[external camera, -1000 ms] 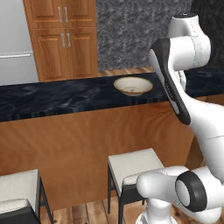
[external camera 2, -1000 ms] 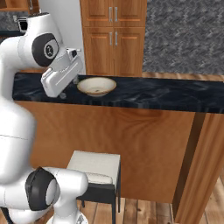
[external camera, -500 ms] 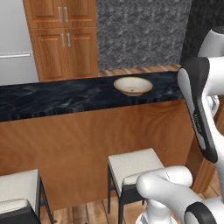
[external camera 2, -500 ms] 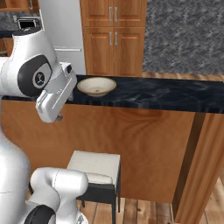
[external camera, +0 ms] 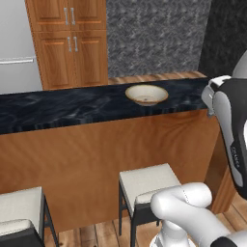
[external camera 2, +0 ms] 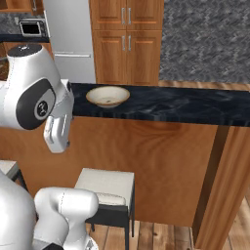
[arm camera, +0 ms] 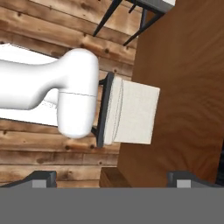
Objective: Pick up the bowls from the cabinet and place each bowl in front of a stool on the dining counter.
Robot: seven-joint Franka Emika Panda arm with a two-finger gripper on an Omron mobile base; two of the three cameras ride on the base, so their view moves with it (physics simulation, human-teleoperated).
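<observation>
White arm bent high, its hand pointed down at a slant, gripper (arm camera: 111, 178) empty, two small dark fingertips (arm camera: 41, 177) set wide apart, nothing between them, nothing touching them, the robot's own white body under the hand

Both base views looked forward over the counter (external camera: 72, 108), sharing the bowl (external camera: 146, 94) and stool (external camera: 147, 181). The hand view seemingly pointed down, rolled sideways, at that stool (arm camera: 131, 113).
</observation>
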